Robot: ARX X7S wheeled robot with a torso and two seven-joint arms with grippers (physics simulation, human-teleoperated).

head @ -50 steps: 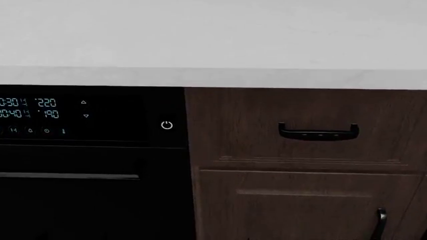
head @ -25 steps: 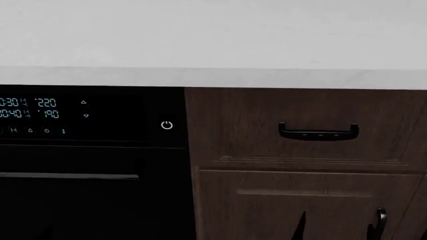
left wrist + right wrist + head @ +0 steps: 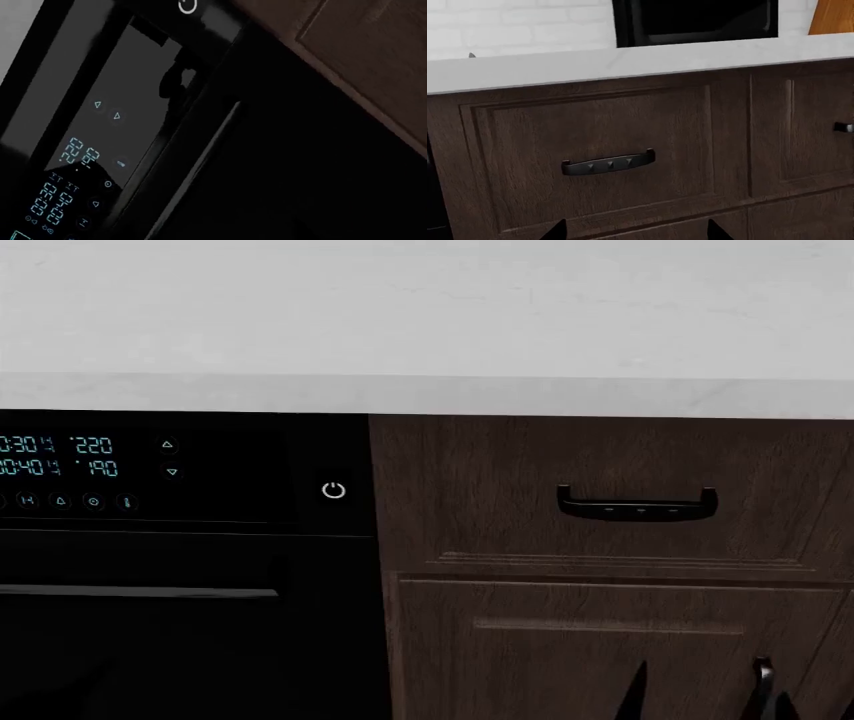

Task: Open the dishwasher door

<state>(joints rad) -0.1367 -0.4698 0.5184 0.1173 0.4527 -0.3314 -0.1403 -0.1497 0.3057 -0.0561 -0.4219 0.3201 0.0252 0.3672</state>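
1. The dishwasher door (image 3: 174,630) stands upright and shut under the countertop (image 3: 427,395), left of the drawer (image 3: 627,490); its bar handle (image 3: 140,592) runs level.
2. Right gripper (image 3: 635,231): fingertips spread, grasping nothing; left gripper's state I cannot tell.

A rendered home kitchen is shown. A pale stone counter (image 3: 427,395) is set over dark wooden cabinets (image 3: 614,540) fitted with black handles (image 3: 637,505). A built-in dishwasher door (image 3: 187,640), glossy black with a cyan display (image 3: 60,457) and a power symbol (image 3: 334,490), is fitted beside the cabinets. A microwave (image 3: 694,20) and a white brick wall (image 3: 520,22) are seen above the counter.
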